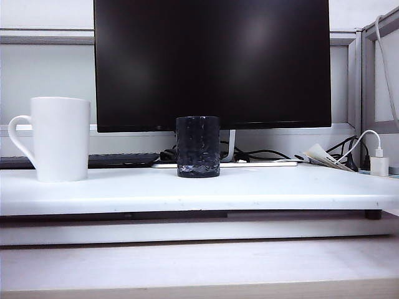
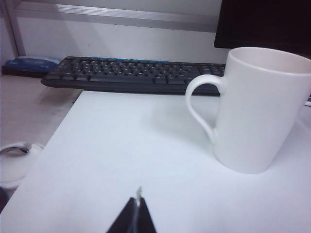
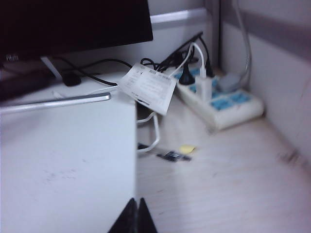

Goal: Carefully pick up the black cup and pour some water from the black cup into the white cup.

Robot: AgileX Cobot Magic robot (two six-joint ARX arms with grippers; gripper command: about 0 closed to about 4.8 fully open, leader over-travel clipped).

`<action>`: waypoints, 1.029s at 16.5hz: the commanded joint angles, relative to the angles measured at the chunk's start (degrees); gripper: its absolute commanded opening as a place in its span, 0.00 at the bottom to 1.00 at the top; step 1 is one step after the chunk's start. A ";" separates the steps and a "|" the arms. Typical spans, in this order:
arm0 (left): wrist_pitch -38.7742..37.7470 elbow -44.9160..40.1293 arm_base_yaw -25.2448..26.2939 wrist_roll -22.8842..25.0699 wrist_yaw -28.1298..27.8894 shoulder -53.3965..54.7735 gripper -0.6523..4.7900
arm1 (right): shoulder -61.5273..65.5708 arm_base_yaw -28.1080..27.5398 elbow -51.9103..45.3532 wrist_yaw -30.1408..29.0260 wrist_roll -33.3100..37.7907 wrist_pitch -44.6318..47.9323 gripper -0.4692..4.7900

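While exterior view shows black cup (image 1: pixel 197 147) mid-board, right of white cup (image 1: pixel 60 138), and no arms, wrist views show left gripper (image 2: pixel 138 213) pinched shut, empty, short of white cup (image 2: pixel 260 109); right gripper (image 3: pixel 136 217) likewise shut, empty, over board edge (image 3: pixel 134 160).

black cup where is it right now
In the exterior view the black cup stands upright mid-board on the white board, before the monitor, apart from the white cup at left.
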 commanded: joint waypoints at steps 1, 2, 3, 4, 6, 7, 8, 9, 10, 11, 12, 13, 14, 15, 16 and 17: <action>0.79 0.02 0.11 0.17 0.17 0.02 0.11 | -0.02 0.07 -0.37 -0.33 -3.80 0.96 0.10; 0.79 0.02 0.11 0.17 0.17 0.02 0.11 | -0.02 0.02 -0.37 0.00 -3.85 0.77 0.10; 0.79 0.02 0.11 0.17 0.20 0.02 0.11 | -0.02 0.02 -0.37 0.00 -3.89 0.77 0.10; 0.79 0.02 0.11 0.17 0.20 0.02 0.11 | -0.02 0.02 -0.37 -0.04 -3.96 0.77 0.10; 0.79 0.02 0.11 0.15 0.20 0.02 0.11 | -0.02 0.04 -0.37 -0.04 -4.15 0.77 0.11; 0.79 0.02 0.11 0.15 0.20 0.02 0.11 | -0.02 0.04 -0.37 -0.07 -4.13 0.77 0.11; 0.79 0.02 0.11 0.13 0.20 0.02 0.12 | -0.02 0.04 -0.35 -0.09 -4.11 0.85 0.11; 1.14 0.17 0.11 -0.24 0.35 0.02 0.50 | -0.02 0.07 0.46 -1.16 -4.07 1.31 0.29; 2.45 0.31 0.11 -0.26 0.39 0.02 0.92 | -0.02 0.07 2.10 -1.62 -3.98 1.81 0.65; 3.32 0.59 0.11 -0.28 0.39 0.02 1.00 | -0.02 0.04 3.52 -1.60 -3.82 2.05 0.81; 3.80 1.79 0.11 -0.72 0.61 0.02 1.00 | -0.02 0.04 6.36 -1.60 -4.37 2.08 0.90; 3.74 2.97 0.11 -1.73 0.92 0.02 1.00 | -0.02 0.04 8.31 -1.57 -5.38 2.14 0.90; 3.69 5.33 0.11 -4.90 2.14 0.02 1.00 | -0.02 0.02 11.54 -1.62 -8.13 2.34 0.90; 3.61 7.91 0.11 -8.59 4.52 0.04 1.00 | 0.11 0.04 14.69 -1.84 -12.83 1.60 0.90; 2.71 11.13 0.11 -9.70 8.20 0.07 1.00 | 0.83 0.04 17.75 -1.79 -16.33 -0.20 0.90; 1.84 13.14 0.11 -9.29 9.90 0.07 1.00 | 1.77 0.02 20.13 -1.42 -17.35 -1.42 0.90</action>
